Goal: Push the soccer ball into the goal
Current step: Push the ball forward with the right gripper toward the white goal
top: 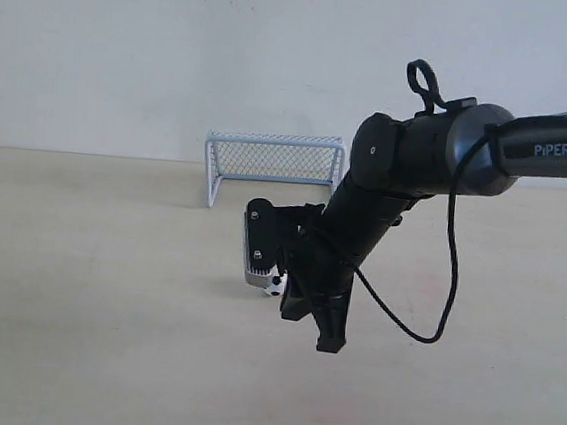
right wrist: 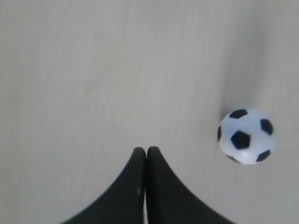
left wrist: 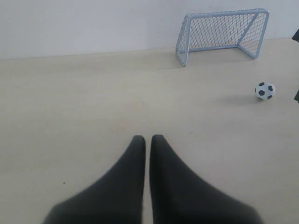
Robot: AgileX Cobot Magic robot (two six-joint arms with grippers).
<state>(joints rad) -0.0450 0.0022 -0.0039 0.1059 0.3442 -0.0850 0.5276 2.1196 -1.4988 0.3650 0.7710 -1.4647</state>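
Note:
The tiny black-and-white soccer ball [top: 274, 285] lies on the pale wooden table, in front of the small mesh goal [top: 274, 158] that stands by the back wall. My right gripper [top: 329, 340] hangs tip-down just beside the ball, on its near right side. In the right wrist view the right gripper [right wrist: 146, 150] is shut and empty, with the soccer ball [right wrist: 246, 136] a short way off to one side, not touching. In the left wrist view my left gripper [left wrist: 147, 138] is shut on nothing, far from the soccer ball [left wrist: 265, 90] and the goal [left wrist: 222, 32].
The right arm [top: 420, 155] reaches in from the right above the table [top: 76, 283], its black cable [top: 448, 279] looping below it. A plain white wall [top: 178, 52] stands behind the goal. The left arm does not show in the exterior view.

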